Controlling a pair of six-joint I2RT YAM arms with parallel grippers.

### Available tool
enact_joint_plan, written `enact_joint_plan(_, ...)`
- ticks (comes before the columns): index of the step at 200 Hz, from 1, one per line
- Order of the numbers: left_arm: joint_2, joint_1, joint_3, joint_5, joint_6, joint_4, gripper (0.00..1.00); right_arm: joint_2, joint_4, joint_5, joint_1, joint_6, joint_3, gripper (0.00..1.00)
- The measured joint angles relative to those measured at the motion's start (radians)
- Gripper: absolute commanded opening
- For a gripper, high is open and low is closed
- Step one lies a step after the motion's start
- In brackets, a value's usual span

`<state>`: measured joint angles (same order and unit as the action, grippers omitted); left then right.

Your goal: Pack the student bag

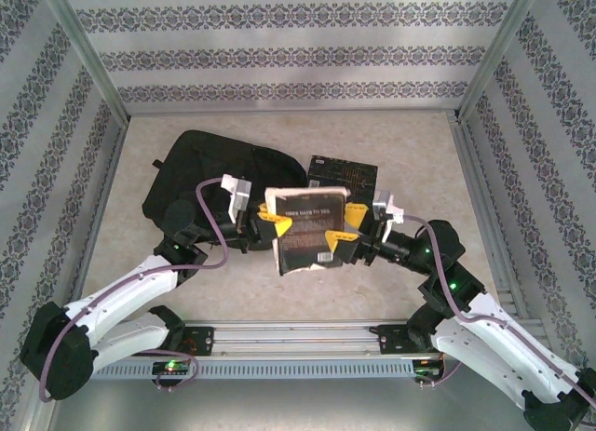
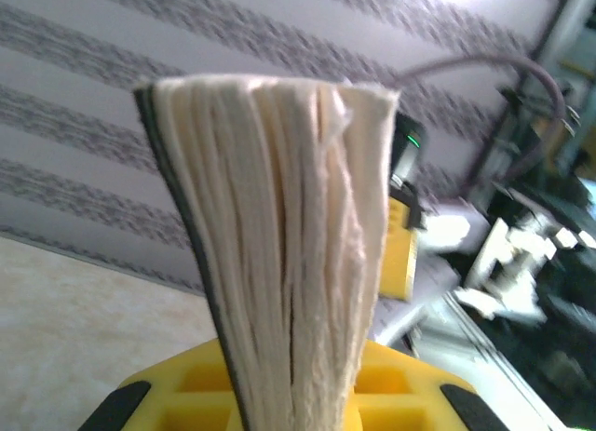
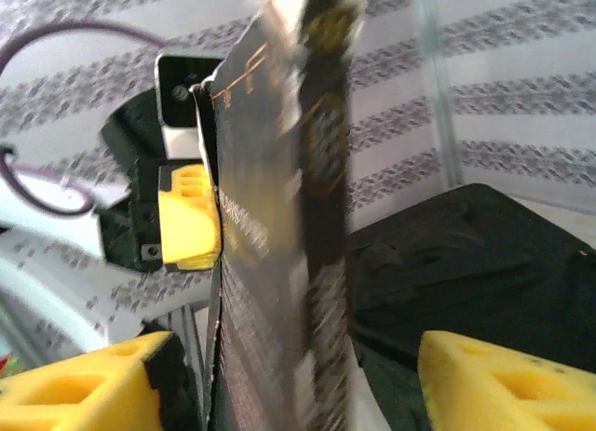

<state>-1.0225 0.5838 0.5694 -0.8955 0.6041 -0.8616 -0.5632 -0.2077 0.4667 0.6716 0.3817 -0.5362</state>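
Striped patterned walls [image 1: 279, 54], beige tabletop [image 1: 424, 161] — aluminium frame [image 1: 86, 54]

Dark paperback [image 1: 305, 231] upright above beige table [image 1: 419, 152]; second black book [image 1: 343, 176], seemingly flat, behind it.

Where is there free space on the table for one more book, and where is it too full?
Free: the table between the lying black book and the right wall, the near strip before the rail. Crowded: the middle, where the left gripper and right gripper meet at the held book.
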Motion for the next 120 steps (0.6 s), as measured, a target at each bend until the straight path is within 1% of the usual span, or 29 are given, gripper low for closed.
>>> enact_joint_plan(19,-0.047,-0.004,-0.016,0.151,0.121,-0.12,0.0,-0.015,-0.007,-0.099,0.0,0.061,0.0,0.77)
enact_joint_plan(33,-0.075,-0.005,-0.016,0.258,0.21,-0.173,0.0,-0.024,-0.006,-0.167,0.0,0.113,0.0,0.77)
enact_joint_plan(57,-0.073,-0.004,-0.016,0.422,0.321,-0.179,0.0,-0.051,0.036,-0.254,0.0,0.172,-0.025,0.78)
enact_joint_plan(82,-0.031,-0.005,-0.026,0.596,0.415,-0.176,0.0,-0.084,0.063,-0.343,0.0,0.237,-0.062,0.79)
enact_joint_plan(100,-0.032,-0.005,-0.035,0.681,0.492,-0.207,0.0,-0.111,0.064,-0.378,0.0,0.304,-0.069,0.83)
enact_joint_plan(120,-0.08,-0.005,-0.037,0.731,0.579,-0.269,0.0,-0.175,0.044,-0.375,-0.002,0.406,-0.094,0.87)
